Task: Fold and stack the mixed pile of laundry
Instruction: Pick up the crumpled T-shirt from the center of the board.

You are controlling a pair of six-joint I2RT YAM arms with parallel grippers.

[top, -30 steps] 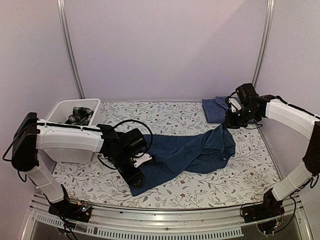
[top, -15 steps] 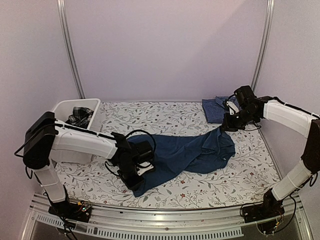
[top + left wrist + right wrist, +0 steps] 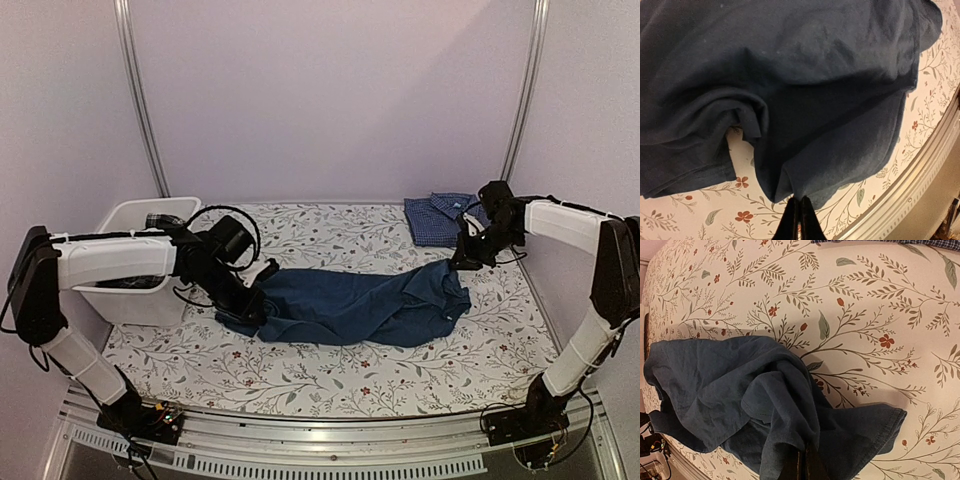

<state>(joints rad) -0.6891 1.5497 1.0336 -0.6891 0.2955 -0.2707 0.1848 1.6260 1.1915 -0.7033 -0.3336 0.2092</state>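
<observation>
The dark blue T-shirt (image 3: 360, 305) lies stretched across the middle of the floral tablecloth (image 3: 330, 235), bunched toward its right end. My left gripper (image 3: 252, 305) is shut on the shirt's left end; in the left wrist view its closed fingertips (image 3: 800, 202) pinch the hem of the T-shirt (image 3: 815, 100). My right gripper (image 3: 460, 260) is shut on the shirt's right end, with a fold of the T-shirt (image 3: 730, 385) caught at its tips (image 3: 807, 454). The blue-and-white checked shirt (image 3: 432, 218) lies folded at the back right.
The white tub (image 3: 120, 215) stands at the back left, partly hidden behind my left arm. A metal rail (image 3: 320, 425) runs along the table's near edge. Upright posts stand at both back corners.
My left gripper has shut on the T-shirt's near-left corner and carried it back and left toward the tub, drawing the shirt out straighter. The right gripper has barely moved.
</observation>
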